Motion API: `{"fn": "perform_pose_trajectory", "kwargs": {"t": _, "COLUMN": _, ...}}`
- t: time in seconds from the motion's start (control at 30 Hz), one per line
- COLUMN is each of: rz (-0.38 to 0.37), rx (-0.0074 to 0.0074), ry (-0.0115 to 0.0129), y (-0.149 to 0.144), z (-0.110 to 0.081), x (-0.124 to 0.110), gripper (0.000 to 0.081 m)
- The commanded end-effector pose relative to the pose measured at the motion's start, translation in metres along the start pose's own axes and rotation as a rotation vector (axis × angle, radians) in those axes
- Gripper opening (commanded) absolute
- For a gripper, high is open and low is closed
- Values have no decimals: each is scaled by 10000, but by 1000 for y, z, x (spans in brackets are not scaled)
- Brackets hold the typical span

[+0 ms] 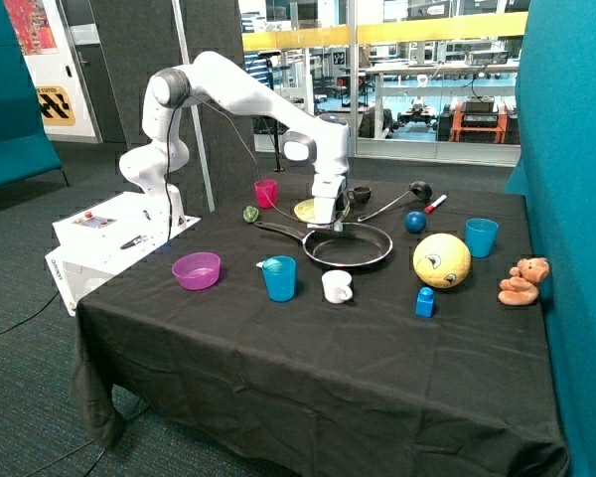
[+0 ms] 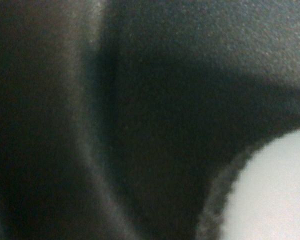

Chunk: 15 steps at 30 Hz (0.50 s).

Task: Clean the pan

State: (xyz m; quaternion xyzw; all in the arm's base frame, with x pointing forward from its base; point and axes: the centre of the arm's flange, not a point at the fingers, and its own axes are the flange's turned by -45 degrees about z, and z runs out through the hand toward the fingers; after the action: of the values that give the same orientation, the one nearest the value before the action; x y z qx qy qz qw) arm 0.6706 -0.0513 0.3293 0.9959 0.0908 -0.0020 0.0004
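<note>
A table (image 1: 278,378) draped in black cloth carries the pan (image 1: 348,244) near its middle, handle toward a small green object (image 1: 249,213) and a magenta cup (image 1: 265,192). Just behind the pan lies a yellow plate (image 1: 306,210). Toward the front edge sit a purple bowl (image 1: 197,269), a blue cup (image 1: 279,277) and a white cup (image 1: 337,286). Beside the pan rest a yellow ball (image 1: 441,260), a blue block (image 1: 424,301), a second blue cup (image 1: 481,237), a small blue ball (image 1: 415,222), a black ladle (image 1: 397,199), a red-capped marker (image 1: 435,204) and a teddy bear (image 1: 522,281).

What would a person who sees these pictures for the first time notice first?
The white arm bends down over the black table, with its gripper at the far rim of the pan, in front of the yellow plate. Next the eye goes to the yellow ball, beside the pan and near the blue block.
</note>
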Motion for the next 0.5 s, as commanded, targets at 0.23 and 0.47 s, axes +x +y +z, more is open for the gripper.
{"fn": "perform_pose_trajectory", "kwargs": {"t": 0.23, "rz": -363, "rx": 4, "ry": 41, "y": -7, "z": 20, "x": 17, "gripper": 0}}
{"fn": "perform_pose_trajectory", "kwargs": {"t": 0.47, "rz": -653, "rx": 3, "ry": 41, "y": -14, "z": 28, "x": 27, "gripper": 0}}
